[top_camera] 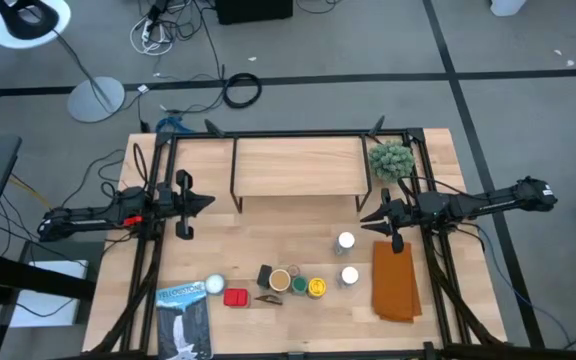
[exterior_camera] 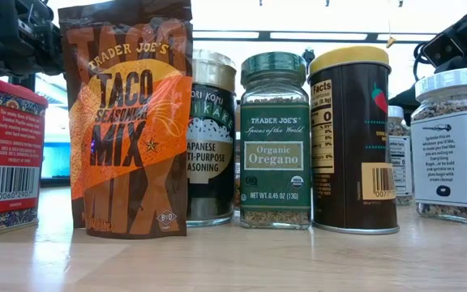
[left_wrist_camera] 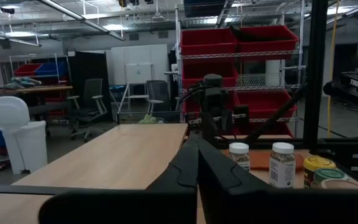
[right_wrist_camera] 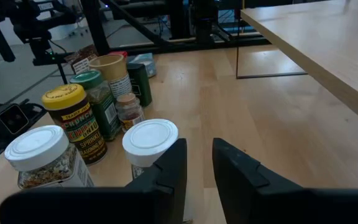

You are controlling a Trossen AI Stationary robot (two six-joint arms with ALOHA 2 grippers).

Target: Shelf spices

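The spices stand upright in a loose group near the table's front edge: two white-lidded jars (top_camera: pixel 345 241) (top_camera: pixel 349 276), a yellow-lidded can (top_camera: pixel 316 288), a green-lidded jar (top_camera: pixel 299 285), a tan-lidded jar (top_camera: pixel 281 280) and a red tin (top_camera: pixel 235 297). In the low view a taco mix packet (exterior_camera: pixel 128 122) stands among them. The shelf (top_camera: pixel 298 165), a light board on black legs, stands at the far middle. My left gripper (top_camera: pixel 208 203) hovers shut at the shelf's left end. My right gripper (top_camera: pixel 365 218) hovers slightly open at its right end, above the farther white-lidded jar (right_wrist_camera: pixel 149 140), with nothing between its fingers.
An orange folded cloth (top_camera: pixel 394 282) lies at the front right, and a blue-and-white booklet (top_camera: pixel 183 320) at the front left. A small green plant (top_camera: pixel 391 160) stands by the shelf's right end. Bare tabletop (top_camera: pixel 288 230) lies between the shelf and the jars.
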